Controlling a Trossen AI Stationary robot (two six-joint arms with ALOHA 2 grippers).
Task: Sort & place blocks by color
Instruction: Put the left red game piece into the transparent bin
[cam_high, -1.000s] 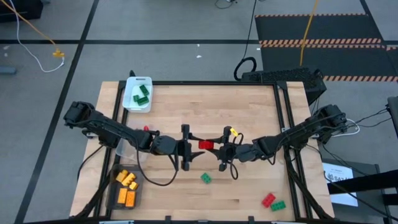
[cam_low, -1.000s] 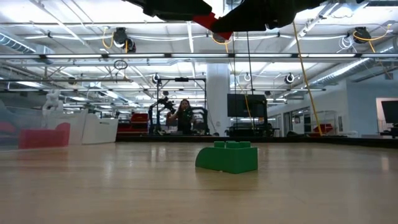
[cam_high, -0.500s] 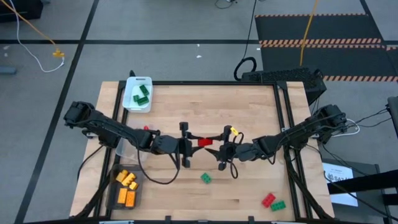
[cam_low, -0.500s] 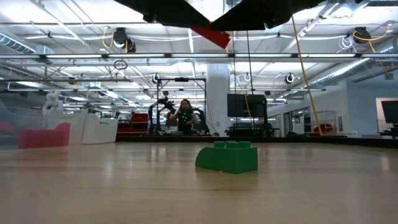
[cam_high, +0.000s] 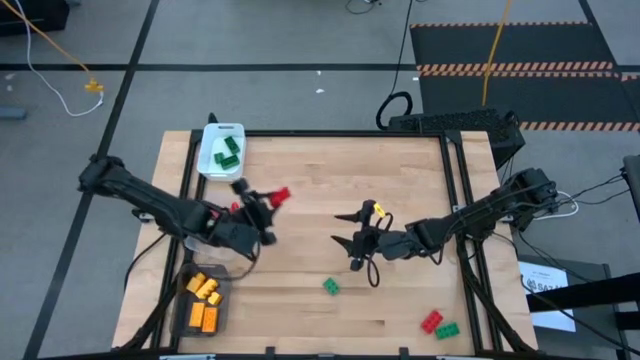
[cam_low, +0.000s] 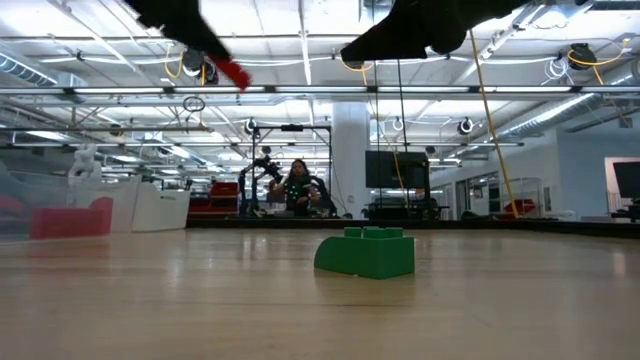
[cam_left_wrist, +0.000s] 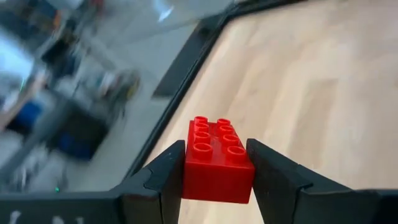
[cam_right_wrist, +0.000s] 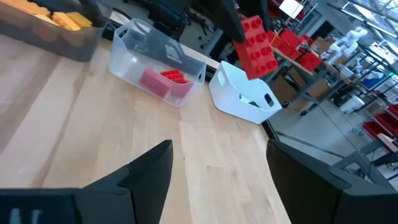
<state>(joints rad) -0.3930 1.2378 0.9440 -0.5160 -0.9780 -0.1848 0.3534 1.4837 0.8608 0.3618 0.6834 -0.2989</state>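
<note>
My left pincer (cam_high: 266, 198), clamped on the red block (cam_high: 279, 195), has swung away from counter (cam_high: 400, 180) centre toward the clear tray (cam_right_wrist: 157, 67), while my right pincer (cam_high: 348, 240) stays mid-counter, fingers apart, above the green block (cam_high: 330, 287).

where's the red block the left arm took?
High view: the red block is clamped in the left pincer above the table's left half, to the right of the white tray and the clear tray.

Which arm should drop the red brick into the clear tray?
Left. Its gripper already clamps the red brick and is nearer the clear tray. The right gripper hangs open mid-table.
</note>
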